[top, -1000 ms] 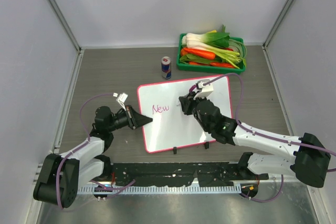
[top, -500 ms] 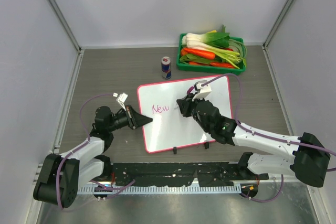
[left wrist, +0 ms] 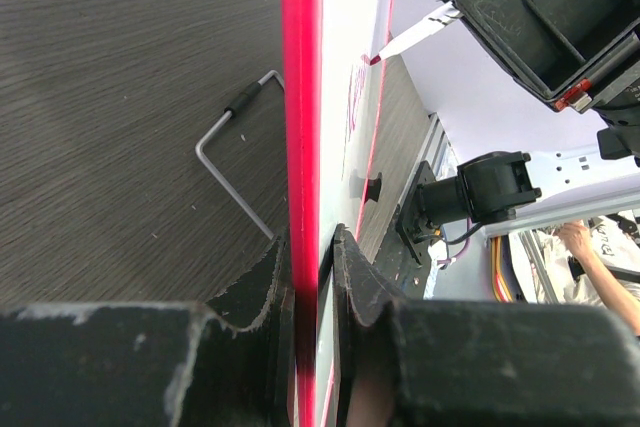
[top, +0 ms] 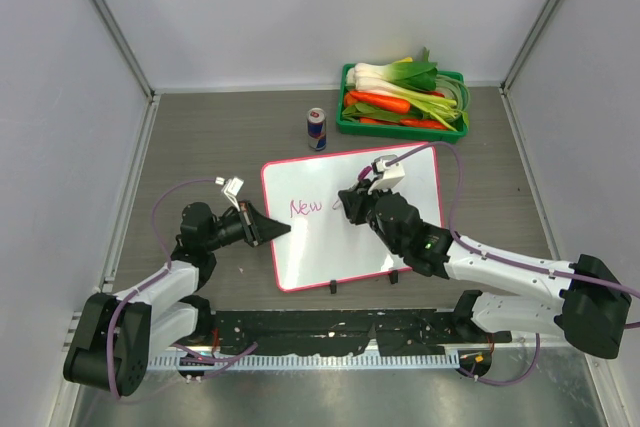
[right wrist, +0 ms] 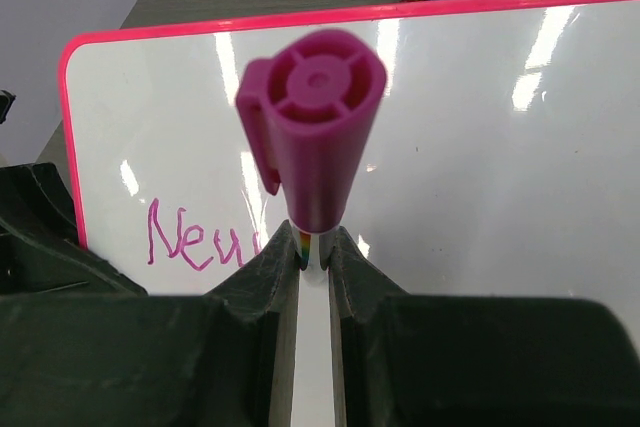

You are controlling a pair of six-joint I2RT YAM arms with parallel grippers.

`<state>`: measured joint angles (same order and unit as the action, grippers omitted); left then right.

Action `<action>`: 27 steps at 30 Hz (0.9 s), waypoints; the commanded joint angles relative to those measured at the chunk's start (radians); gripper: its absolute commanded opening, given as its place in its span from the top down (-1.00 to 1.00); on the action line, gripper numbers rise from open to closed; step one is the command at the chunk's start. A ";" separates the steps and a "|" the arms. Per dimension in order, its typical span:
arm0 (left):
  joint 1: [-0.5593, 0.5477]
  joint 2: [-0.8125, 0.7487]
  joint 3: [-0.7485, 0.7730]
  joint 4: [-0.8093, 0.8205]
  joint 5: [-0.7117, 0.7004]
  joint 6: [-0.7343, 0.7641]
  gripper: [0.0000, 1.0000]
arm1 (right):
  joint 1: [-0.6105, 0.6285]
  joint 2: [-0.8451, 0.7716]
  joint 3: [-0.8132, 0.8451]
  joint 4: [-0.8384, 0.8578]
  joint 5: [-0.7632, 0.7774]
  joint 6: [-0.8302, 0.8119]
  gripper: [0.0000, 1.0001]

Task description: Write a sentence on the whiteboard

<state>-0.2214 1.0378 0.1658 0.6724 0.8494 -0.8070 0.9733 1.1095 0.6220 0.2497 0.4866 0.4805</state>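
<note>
The whiteboard (top: 335, 252), white with a pink frame, lies tilted mid-table. Its pink edge (left wrist: 300, 97) runs between the fingers of my left gripper (top: 283, 231) (left wrist: 308, 247), which is shut on the board's left edge. Of the sentence only the pink word "New" (top: 306, 208) (right wrist: 195, 239) and the first stroke of the next word show, on the left part of the board. My right gripper (top: 352, 203) (right wrist: 315, 247) is shut on a marker with a magenta cap (right wrist: 315, 137). The marker's tip (left wrist: 376, 59) touches the board just right of "New". The tip is hidden in the right wrist view.
A green crate of leeks and carrots (top: 402, 99) stands at the back right. A blue can (top: 317, 129) stands just beyond the board's far left corner. A wire stand (left wrist: 235, 147) lies on the table behind the board. Grey walls enclose the table.
My right gripper with the marker has shifted slightly left and nearer, staying just right of "New". The left gripper and the board have not moved.
</note>
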 commanded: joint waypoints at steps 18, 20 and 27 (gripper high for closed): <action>-0.006 0.007 -0.005 -0.030 -0.064 0.114 1.00 | -0.004 -0.020 0.051 -0.012 0.079 -0.031 0.98; -0.007 0.008 -0.003 -0.031 -0.064 0.114 1.00 | -0.002 -0.037 0.058 -0.009 0.075 -0.031 0.97; -0.006 0.011 -0.003 -0.030 -0.064 0.112 1.00 | -0.008 -0.033 0.107 0.006 0.115 -0.069 0.98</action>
<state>-0.2218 1.0386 0.1661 0.6739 0.8501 -0.8066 0.9710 1.0893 0.6525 0.2226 0.5411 0.4461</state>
